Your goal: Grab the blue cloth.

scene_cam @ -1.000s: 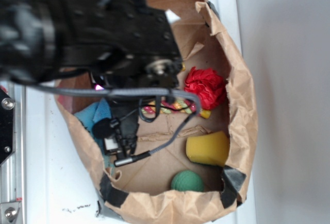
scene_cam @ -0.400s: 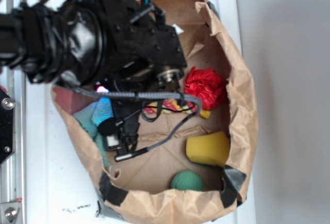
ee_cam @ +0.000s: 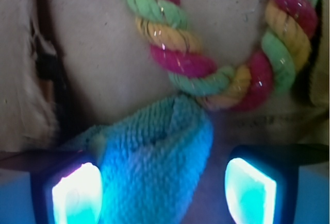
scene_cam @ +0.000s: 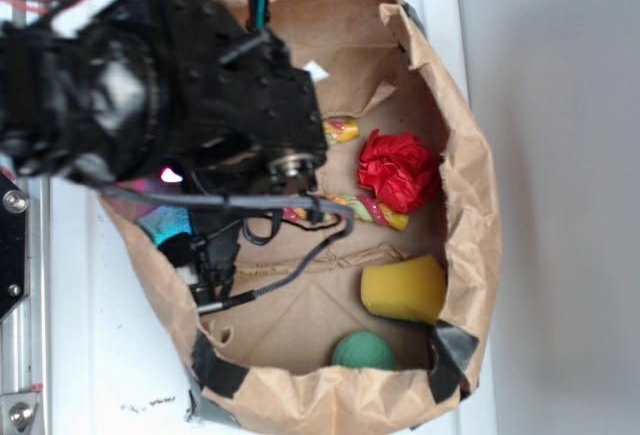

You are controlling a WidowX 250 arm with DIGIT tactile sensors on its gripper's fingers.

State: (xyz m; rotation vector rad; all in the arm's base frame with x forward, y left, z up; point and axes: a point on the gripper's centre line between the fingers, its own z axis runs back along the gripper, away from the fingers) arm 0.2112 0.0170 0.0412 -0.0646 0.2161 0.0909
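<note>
The blue cloth (ee_cam: 154, 167) is a fuzzy teal rag, bunched up into a fold between my gripper's (ee_cam: 164, 190) two glowing pads. It presses against the left pad (ee_cam: 77, 193), while a clear gap separates it from the right pad (ee_cam: 250, 190), so the jaws stand open around it. In the exterior view only a small teal patch of the blue cloth (scene_cam: 165, 223) shows by the left wall of the paper bag (scene_cam: 460, 185), under the black arm, with the gripper (scene_cam: 192, 247) just beside it.
Inside the bag lie a twisted pink, green and yellow rope toy (ee_cam: 227, 74) (scene_cam: 365, 205), a red crumpled cloth (scene_cam: 398, 170), a yellow sponge (scene_cam: 403, 288) and a green ball (scene_cam: 362, 352). The bag's left wall (scene_cam: 150, 275) stands close to the gripper.
The arm has shifted left and slightly toward the bottom of the exterior view, uncovering more of the rope toy. Less of the blue cloth shows than a second ago.
</note>
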